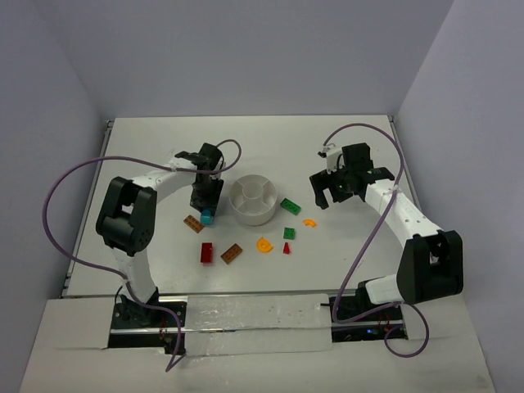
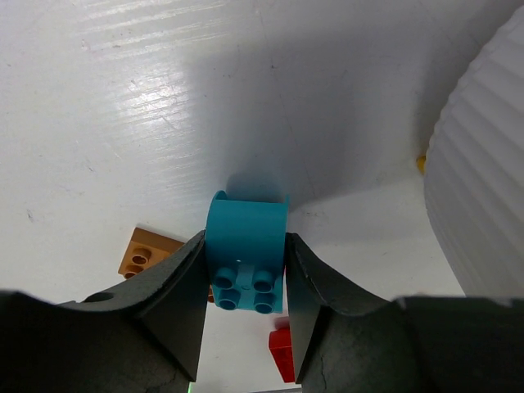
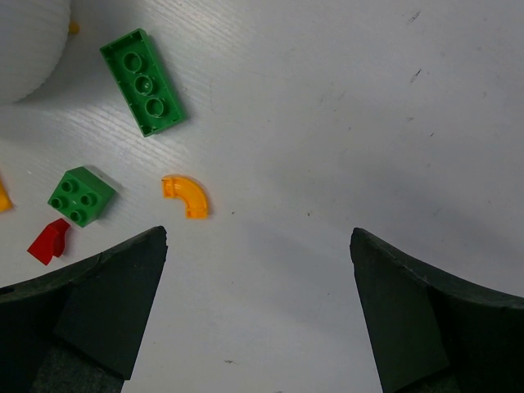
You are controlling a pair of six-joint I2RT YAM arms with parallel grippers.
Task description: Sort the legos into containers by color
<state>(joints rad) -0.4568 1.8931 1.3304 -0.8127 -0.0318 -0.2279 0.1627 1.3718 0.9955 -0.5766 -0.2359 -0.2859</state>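
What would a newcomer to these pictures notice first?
The teal brick pinched between the left jaws, just left of the white dish, stands out first. Then come the bright loose bricks near the dish, like a red brick and a long green brick. The right jaws stand wide open, right of the dish.

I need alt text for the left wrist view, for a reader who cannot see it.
The left gripper grips a teal lego between its two dark jaws, over a white table. A brown-orange lego lies at the left, a red lego below, and the ribbed wall of the white dish fills the right edge.
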